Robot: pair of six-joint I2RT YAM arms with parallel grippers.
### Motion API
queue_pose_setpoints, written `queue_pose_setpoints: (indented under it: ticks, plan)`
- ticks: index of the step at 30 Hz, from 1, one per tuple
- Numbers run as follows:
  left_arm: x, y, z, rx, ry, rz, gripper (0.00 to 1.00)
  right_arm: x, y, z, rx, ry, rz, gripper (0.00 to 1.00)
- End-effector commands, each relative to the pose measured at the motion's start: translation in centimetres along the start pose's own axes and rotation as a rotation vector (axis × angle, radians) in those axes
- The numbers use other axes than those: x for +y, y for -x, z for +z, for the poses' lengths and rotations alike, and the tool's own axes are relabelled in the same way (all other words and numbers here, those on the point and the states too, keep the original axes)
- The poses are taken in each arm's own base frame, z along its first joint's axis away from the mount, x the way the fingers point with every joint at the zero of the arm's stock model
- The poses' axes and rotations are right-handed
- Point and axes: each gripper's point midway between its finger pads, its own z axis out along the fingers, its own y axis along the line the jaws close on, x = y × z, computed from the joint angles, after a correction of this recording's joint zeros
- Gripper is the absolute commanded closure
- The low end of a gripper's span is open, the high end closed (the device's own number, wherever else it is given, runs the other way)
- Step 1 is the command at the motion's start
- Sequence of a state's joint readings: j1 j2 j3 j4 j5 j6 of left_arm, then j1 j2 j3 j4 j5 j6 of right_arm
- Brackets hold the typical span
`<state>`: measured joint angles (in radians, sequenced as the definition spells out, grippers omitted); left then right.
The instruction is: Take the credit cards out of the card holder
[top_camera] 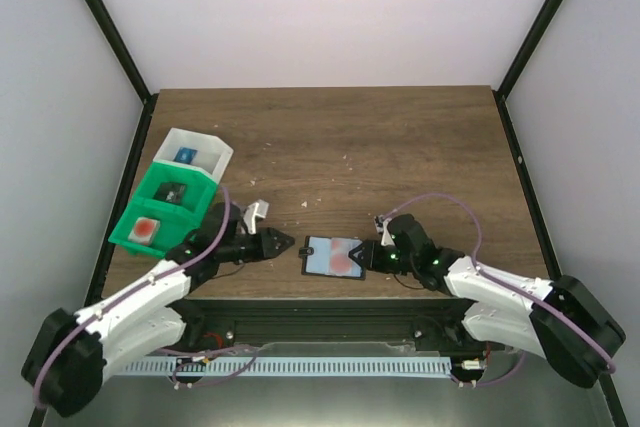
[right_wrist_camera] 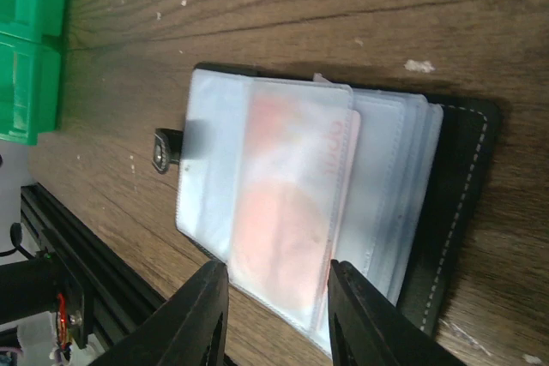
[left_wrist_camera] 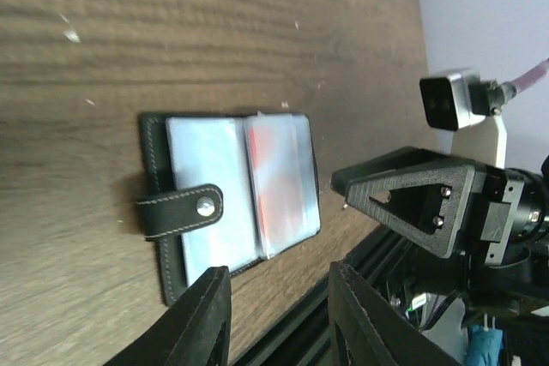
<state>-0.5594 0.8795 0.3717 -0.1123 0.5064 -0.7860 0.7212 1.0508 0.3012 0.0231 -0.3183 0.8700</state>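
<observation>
Left gripper (left_wrist_camera: 279, 273): black fingers partly open, holding nothing, just beside the black bifold card holder (top_camera: 333, 257), strap end.
Right gripper (right_wrist_camera: 279, 267): partly open too, right up at the opposite edge.
Holder position: lying open on the brown wooden worktop (top_camera: 400, 147) near its front edge, long axis left-right, snap strap (left_wrist_camera: 180, 209) pointing left.
Reddish card (right_wrist_camera: 292, 203): inside a cloudy clear sleeve, right half.

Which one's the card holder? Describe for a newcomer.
At the wooden table's near edge, between the left gripper and right gripper, lies the card holder, open flat. Unlike the green bin and white bin, it is black-rimmed, with a reddish card in clear sleeves.
</observation>
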Motion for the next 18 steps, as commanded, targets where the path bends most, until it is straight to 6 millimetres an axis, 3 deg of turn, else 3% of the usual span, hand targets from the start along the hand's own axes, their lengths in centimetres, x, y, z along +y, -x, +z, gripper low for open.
queue_pose_setpoints:
  ticks: [1, 6, 11, 18]
  plan:
    - [-1.4, 0.1, 2.2, -0.016, -0.053, -0.004, 0.66, 0.0, 0.0, 0.3, -0.009, 0.032, 0.024, 0.65]
    - [-0.5, -1.0, 3.8, 0.026, -0.053, -0.001, 0.66, -0.9, -0.3, 1.1, 0.004, 0.007, 0.036, 0.65]
    - [1.6, -2.0, 4.4, 0.029, -0.018, -0.022, 0.67, -1.2, -0.4, 1.6, 0.009, 0.003, 0.034, 0.63]
    - [3.0, -3.7, 5.3, 0.071, -0.026, -0.052, 0.68, -1.2, -0.5, 2.1, 0.024, 0.005, 0.034, 0.62]
